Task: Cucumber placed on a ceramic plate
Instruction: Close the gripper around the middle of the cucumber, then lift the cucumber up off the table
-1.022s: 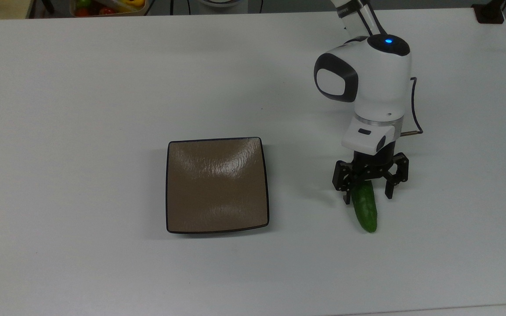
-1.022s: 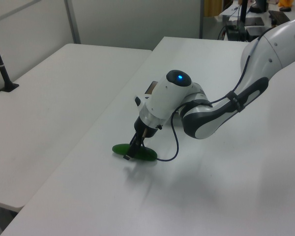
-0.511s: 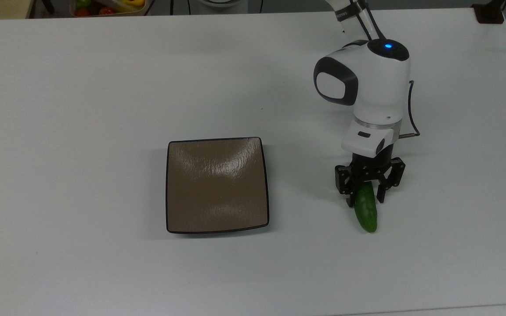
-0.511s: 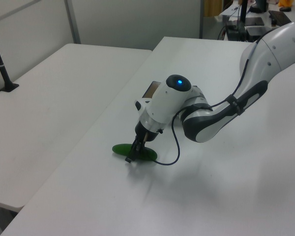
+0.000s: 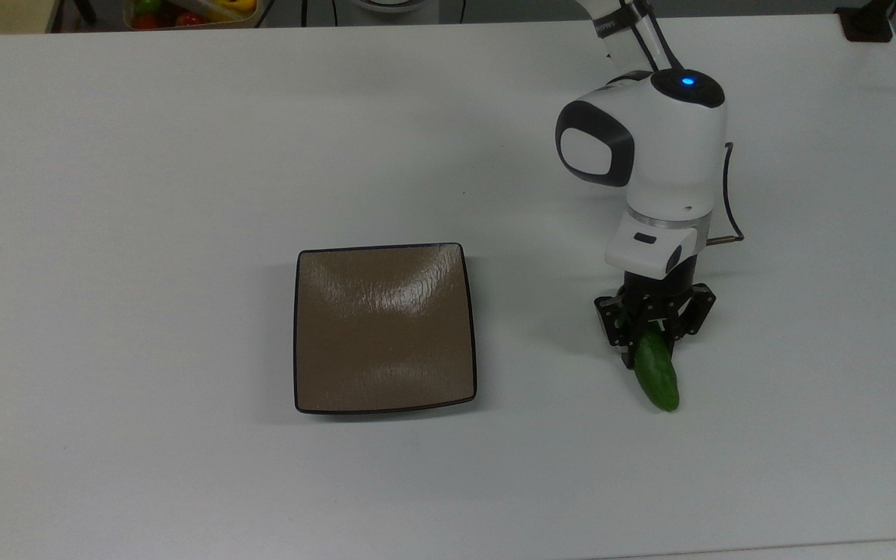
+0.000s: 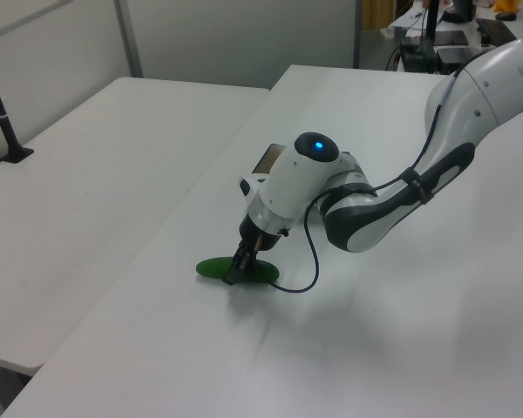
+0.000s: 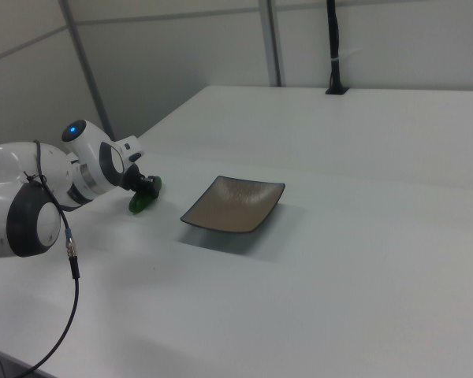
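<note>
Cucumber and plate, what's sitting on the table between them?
Nothing: in the top view, bare white table separates the cucumber from the plate.

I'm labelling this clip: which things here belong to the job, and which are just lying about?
Job:
- cucumber, on the table
- plate, bare
- tool, closed on the cucumber's end

Lying about:
- tray of colourful produce at the top view's upper left edge
- black post at the table's far edge in the right view
- second table in the left view
</note>
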You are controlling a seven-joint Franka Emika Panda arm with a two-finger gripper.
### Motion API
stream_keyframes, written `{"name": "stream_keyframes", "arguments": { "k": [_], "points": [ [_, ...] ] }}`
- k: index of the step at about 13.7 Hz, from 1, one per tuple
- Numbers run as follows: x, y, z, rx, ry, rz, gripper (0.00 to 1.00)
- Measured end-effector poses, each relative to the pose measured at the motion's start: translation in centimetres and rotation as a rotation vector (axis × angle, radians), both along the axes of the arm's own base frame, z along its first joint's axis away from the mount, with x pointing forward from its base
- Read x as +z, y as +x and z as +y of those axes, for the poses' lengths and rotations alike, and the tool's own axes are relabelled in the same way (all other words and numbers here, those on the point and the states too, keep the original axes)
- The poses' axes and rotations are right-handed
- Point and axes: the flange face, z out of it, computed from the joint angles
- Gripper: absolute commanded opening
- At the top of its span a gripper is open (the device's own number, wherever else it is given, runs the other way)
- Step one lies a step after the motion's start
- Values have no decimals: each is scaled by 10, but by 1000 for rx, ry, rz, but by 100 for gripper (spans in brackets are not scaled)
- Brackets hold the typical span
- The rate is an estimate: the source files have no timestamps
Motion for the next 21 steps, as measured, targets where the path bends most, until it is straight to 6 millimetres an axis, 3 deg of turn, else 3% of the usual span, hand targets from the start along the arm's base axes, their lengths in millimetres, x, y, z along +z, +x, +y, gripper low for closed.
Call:
{"name": "stream_keyframes", "arguments": {
  "k": [5, 9, 13, 17, 21],
  "points": [
    [17, 0, 1, -1, 10, -19, 0],
    [79, -5, -1, -7, 45, -75, 0],
    [137, -26, -16, -47, 55, -62, 0],
    [195, -46, -43, -135, 69, 8, 0],
    [262, -79, -88, -208, 79, 77, 0]
  ]
}}
